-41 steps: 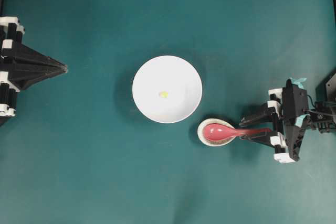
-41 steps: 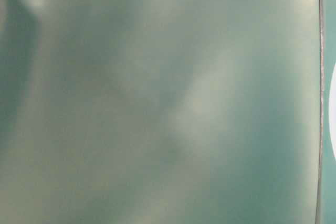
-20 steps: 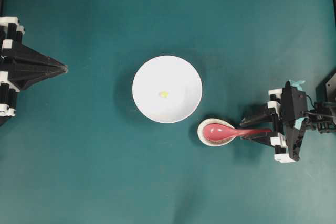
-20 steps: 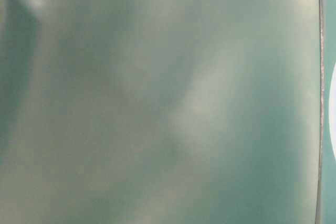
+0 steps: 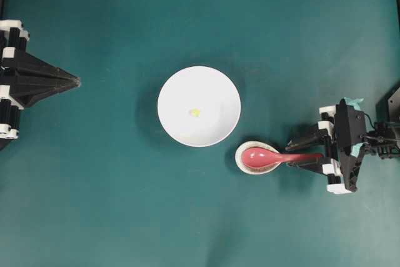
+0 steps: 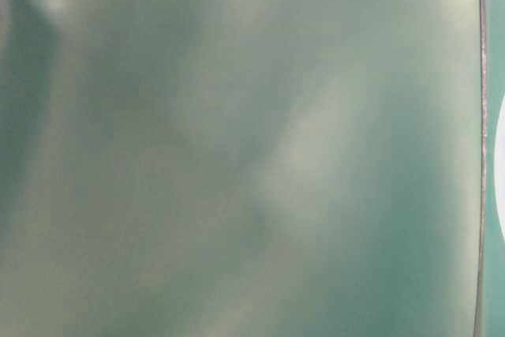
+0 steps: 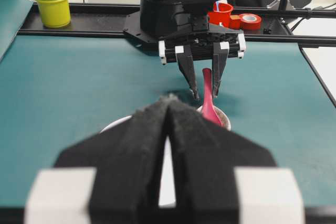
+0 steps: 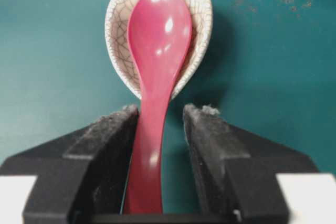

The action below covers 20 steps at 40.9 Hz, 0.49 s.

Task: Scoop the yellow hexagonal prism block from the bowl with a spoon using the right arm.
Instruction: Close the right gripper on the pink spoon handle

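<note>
r hand (image 8: 160, 124) sat w/ jaws apart either side of the spoon (image 8: 156, 56) handle, a gap on one side, not clamped. spoon head lay in the crackled dish (image 8: 118, 35). beyond, yellow block (image 5: 195, 112) in the white bowl (image 5: 212, 85) mid table (image 5: 112, 204). l hand (image 5: 77, 81) pressed together, well apart.
</note>
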Motion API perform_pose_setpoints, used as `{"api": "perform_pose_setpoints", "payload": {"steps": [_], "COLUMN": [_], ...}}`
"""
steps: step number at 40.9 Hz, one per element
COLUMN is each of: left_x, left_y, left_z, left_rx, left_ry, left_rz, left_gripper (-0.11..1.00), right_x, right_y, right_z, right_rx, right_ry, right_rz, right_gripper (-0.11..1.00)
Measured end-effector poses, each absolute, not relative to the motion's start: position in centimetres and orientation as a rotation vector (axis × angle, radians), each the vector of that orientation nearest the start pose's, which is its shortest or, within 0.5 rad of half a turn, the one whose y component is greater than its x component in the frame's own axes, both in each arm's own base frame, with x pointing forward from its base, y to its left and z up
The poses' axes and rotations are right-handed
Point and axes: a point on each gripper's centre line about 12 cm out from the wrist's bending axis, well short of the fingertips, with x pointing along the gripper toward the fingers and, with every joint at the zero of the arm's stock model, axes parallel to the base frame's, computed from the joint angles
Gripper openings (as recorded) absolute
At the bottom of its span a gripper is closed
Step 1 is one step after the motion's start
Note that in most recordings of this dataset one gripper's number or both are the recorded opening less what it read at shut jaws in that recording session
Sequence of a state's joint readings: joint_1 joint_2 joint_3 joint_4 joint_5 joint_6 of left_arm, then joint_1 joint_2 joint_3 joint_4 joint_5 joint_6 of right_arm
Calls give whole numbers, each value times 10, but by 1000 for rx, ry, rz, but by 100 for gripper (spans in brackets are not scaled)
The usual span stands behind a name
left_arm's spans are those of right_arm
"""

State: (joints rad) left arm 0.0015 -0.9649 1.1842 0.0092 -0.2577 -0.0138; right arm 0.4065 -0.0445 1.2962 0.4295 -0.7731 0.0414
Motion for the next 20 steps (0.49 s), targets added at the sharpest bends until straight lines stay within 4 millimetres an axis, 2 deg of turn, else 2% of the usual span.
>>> {"api": "perform_pose_setpoints", "payload": {"steps": [5, 11, 20], "left_x": [199, 198, 198], "left_y": [0, 0, 0], "left_z": [286, 285, 283], "left_rx": [-5, -3, -5], "left_ry": [-37, -29, -14], "left_rz": [-1, -1, -1], "left_gripper": [-1, -1, -1], "right_x": [233, 232, 233], "right_y": [63, 63, 63], "right_z": [88, 87, 89], "right_rx": [168, 147, 131], "right_ry": [503, 508, 506], "right_rz": [20, 25, 33], "right_gripper": [43, 22, 22]}}
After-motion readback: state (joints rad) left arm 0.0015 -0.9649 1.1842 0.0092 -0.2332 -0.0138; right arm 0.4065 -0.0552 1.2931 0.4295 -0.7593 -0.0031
